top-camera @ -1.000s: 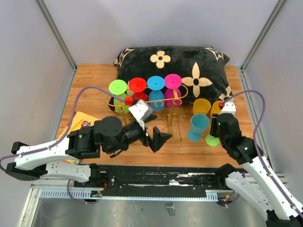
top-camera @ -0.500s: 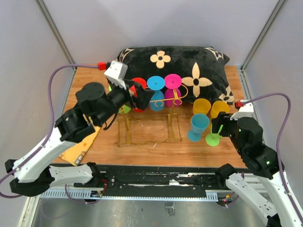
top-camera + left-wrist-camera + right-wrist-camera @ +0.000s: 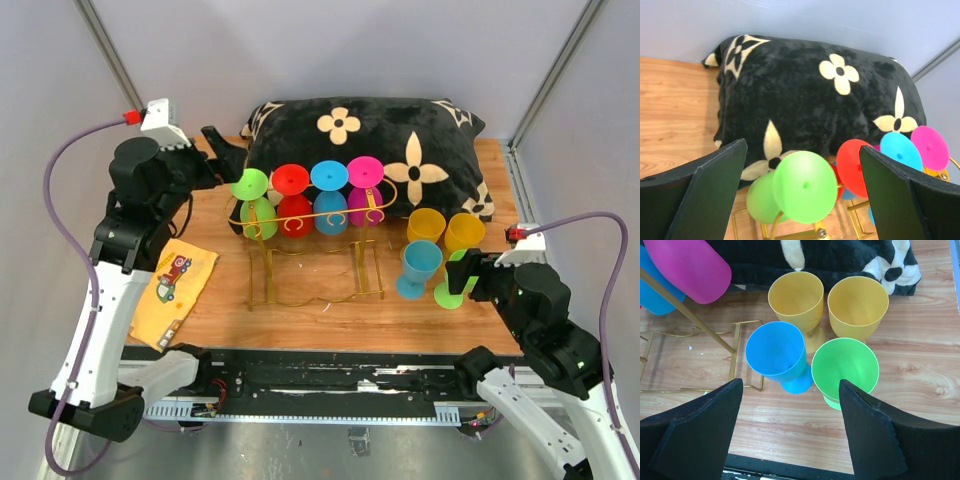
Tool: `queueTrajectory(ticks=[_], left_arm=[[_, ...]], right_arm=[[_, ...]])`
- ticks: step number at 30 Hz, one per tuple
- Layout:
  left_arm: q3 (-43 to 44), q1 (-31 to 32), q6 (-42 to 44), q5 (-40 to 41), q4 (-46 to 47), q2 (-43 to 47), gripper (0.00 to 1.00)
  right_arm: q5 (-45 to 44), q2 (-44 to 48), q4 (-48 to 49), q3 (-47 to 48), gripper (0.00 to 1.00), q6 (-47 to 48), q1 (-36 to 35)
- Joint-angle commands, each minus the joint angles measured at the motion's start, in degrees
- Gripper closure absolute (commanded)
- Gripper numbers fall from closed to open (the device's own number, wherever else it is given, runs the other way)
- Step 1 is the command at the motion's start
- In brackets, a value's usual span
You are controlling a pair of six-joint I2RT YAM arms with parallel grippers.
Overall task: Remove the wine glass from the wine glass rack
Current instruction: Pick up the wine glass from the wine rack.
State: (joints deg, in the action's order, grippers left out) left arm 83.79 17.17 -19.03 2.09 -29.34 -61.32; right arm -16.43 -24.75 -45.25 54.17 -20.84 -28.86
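Observation:
The gold wire wine glass rack (image 3: 312, 217) stands in front of the pillow with several plastic wine glasses hung bowl-down on its rails: green (image 3: 250, 186), red (image 3: 291, 180), blue (image 3: 329, 176), magenta (image 3: 365, 172). My left gripper (image 3: 227, 158) is raised at the back left, open, pointing at the green glass (image 3: 804, 186), whose round foot sits beyond the tips of the spread fingers (image 3: 700, 197). My right gripper (image 3: 462, 273) hangs open above an upright green glass (image 3: 845, 367) on the table, holding nothing.
Beside that upright green glass stand a blue one (image 3: 775, 352) and two yellow ones (image 3: 795, 297), (image 3: 857, 300). A black pillow with cream flowers (image 3: 370, 140) lies across the back. A yellow printed cloth (image 3: 175, 290) lies front left. The rack's base frame (image 3: 315, 275) spreads over the middle.
My left arm swung from high over the table's front centre to the back left and now faces the green hung glass. The right gripper opened wide and drew back from the upright green glass.

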Motion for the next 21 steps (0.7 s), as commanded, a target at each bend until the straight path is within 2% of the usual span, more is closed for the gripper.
queueTrajectory(ticks=[1, 8, 12, 18, 21], left_arm=[[-3.2, -6.2, -3.3, -8.0, -1.4, 1.3, 0.00], [-11.2, -7.7, -9.1, -15.4, 3.2, 5.9, 0.01], [-12.1, -7.7, -9.4, -13.8, 3.3, 6.6, 0.07], [-12.2, -7.7, -9.0, -13.7, 3.0, 7.0, 0.22], [-12.2, -7.7, -8.4, -13.8, 2.1, 6.9, 0.26]], right_arm=[[1.0, 0.8, -1.5, 1.2, 0.21, -1.0, 0.1], [2.1, 1.7, -2.3, 1.2, 0.19, -0.8, 0.1], [3.4, 1.5, -2.5, 1.0, 0.19, -0.8, 0.1], [3.5, 2.1, -2.6, 0.8, 0.18, -1.2, 0.1], [3.5, 2.3, -2.7, 0.9, 0.18, -1.5, 0.1]])
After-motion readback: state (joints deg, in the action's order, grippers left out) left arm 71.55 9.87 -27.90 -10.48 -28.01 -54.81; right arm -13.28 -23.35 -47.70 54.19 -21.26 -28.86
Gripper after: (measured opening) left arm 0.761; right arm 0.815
